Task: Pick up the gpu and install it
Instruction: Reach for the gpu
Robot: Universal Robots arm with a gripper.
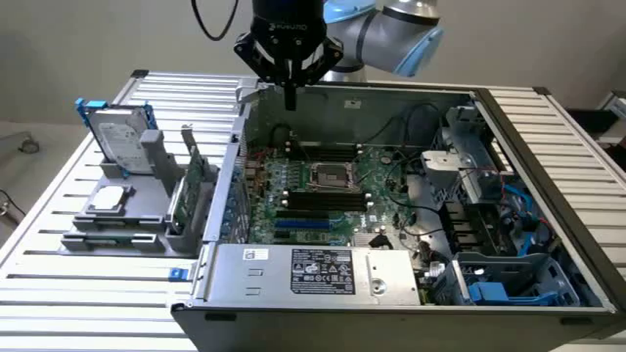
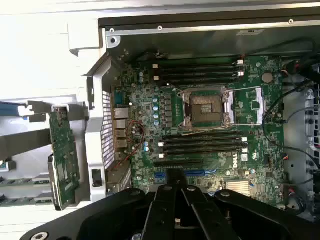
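At the exterior view's left, a hard drive in a blue frame stands at the far end of a grey holder on the slatted counter. Just to its right, at the holder's edge nearest the computer case, the gpu stands upright on its long edge. Its green circuit board is showing, nothing is touching it, and it sits outside the case, just beside the case's left wall. Further right, the arm reaches in from the far side and bends so that the gripper hangs straight down over the far-left corner of the open case, well above the gpu and apart from it. Its fingers are pressed together into one narrow point and grasp nothing. In the wrist view they hover over the motherboard, which lies on the case floor with the empty processor socket near its middle. At the case's near edge lies the silver power supply, with cables and drive bays filling the right side.
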